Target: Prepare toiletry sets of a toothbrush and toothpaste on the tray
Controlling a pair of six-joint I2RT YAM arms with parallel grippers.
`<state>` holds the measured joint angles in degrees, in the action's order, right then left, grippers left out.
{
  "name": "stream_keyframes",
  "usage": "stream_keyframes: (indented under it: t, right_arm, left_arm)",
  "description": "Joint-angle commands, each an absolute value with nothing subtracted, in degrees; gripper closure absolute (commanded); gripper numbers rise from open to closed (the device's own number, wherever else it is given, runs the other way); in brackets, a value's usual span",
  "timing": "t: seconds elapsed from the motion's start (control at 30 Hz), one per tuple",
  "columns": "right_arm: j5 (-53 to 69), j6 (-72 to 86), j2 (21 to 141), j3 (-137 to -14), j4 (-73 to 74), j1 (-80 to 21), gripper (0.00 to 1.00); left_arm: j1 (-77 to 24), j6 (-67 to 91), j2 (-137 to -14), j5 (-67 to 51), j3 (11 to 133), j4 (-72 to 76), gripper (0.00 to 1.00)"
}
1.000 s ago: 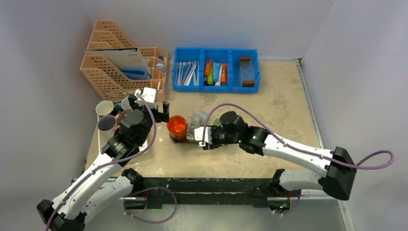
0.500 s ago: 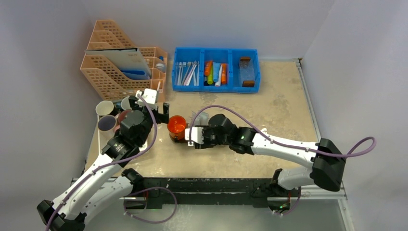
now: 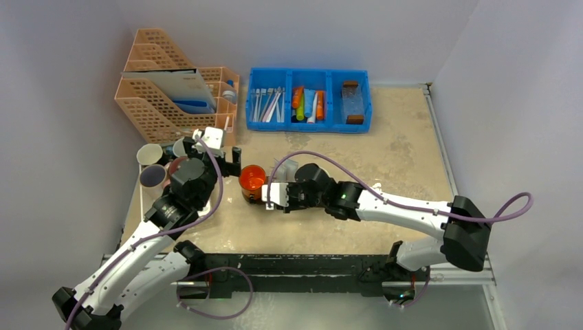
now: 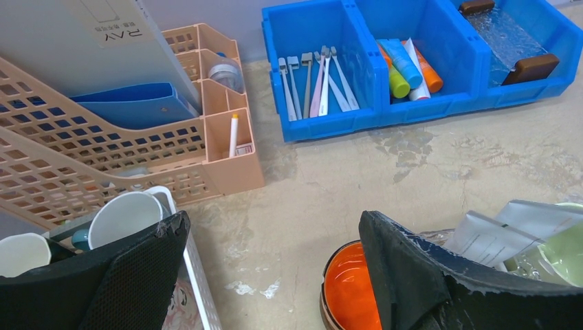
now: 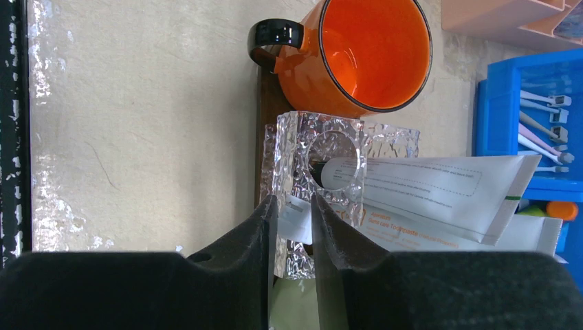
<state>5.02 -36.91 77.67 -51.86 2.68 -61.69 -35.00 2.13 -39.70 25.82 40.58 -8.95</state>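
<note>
The dark brown tray (image 5: 265,103) lies under an orange mug (image 3: 252,180) with a black handle, which also shows in the right wrist view (image 5: 357,48). A clear textured holder (image 5: 302,148) stands on the tray, and two pale toothpaste tubes (image 5: 426,182) lie through and beside it. My right gripper (image 3: 273,195), seen in its wrist view (image 5: 293,206), is part open at the near end of the lower tube at the holder. My left gripper (image 3: 232,167) is open beside the mug (image 4: 350,289) and holds nothing. White-handled toothbrushes (image 4: 320,82) lie in the blue bin's left compartment (image 3: 268,103).
The blue bin (image 3: 311,125) at the back also holds orange and green tubes (image 4: 405,65). A peach file organiser (image 3: 172,96) stands at back left. Cups (image 3: 150,155) and a white basket (image 4: 189,275) sit at the left. A pale green cup (image 4: 557,254) is right of the mug.
My right gripper has moved left toward the orange mug, up to the clear holder. The left arm has stayed where it was.
</note>
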Motion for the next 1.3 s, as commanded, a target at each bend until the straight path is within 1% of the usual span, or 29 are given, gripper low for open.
stream_keyframes:
  t: [0.0,0.07,0.13,0.3,0.37,0.6,0.67,0.77,0.93,1.07,1.2,1.27]
  right_arm:
    - [4.0,-37.4,77.9,-54.2,3.4,-62.1,0.74]
    - [4.0,-37.4,78.0,-54.2,3.7,-62.1,0.77]
    - [4.1,-37.5,78.2,-54.2,4.0,-62.1,0.77]
    - [3.2,-37.0,78.3,-53.2,2.2,-62.2,0.66]
    - [2.4,-37.0,78.5,-52.7,1.4,-62.1,0.63]
    - [1.8,-36.6,79.7,-52.3,0.4,-62.2,0.62]
    - [2.1,-36.4,80.0,-52.3,0.5,-62.2,0.64]
    - [2.4,-36.5,79.8,-52.3,0.8,-62.1,0.69]
    - [3.0,-37.0,78.9,-53.1,3.2,-62.1,0.82]
    - [3.6,-37.4,77.2,-53.8,5.0,-62.1,0.90]
    - [4.4,-37.4,75.6,-54.9,6.6,-62.2,0.98]
    - [5.2,-37.4,74.9,-55.4,7.1,-62.1,0.99]
  left_arm:
    - [-34.8,1.3,-38.8,25.9,40.3,-8.0,0.07]
    - [-34.8,1.2,-38.7,25.9,40.3,-8.1,0.07]
    - [-34.9,1.4,-38.7,25.9,40.3,-8.1,0.07]
    - [-34.9,1.3,-38.5,25.8,40.5,-8.3,0.07]
    - [-34.9,1.3,-38.6,25.8,40.6,-8.3,0.07]
    - [-34.9,1.4,-38.5,25.8,40.6,-8.5,0.07]
    - [-34.9,1.5,-38.5,25.8,40.6,-8.6,0.07]
    - [-34.9,1.5,-38.2,25.8,40.6,-8.8,0.07]
    - [-34.9,1.5,-38.0,26.0,40.6,-8.9,0.07]
    - [-34.8,1.5,-38.0,26.0,40.6,-8.8,0.07]
    - [-34.8,1.6,-38.1,26.0,40.6,-8.7,0.07]
    - [-34.9,1.7,-38.1,25.9,40.6,-8.7,0.08]
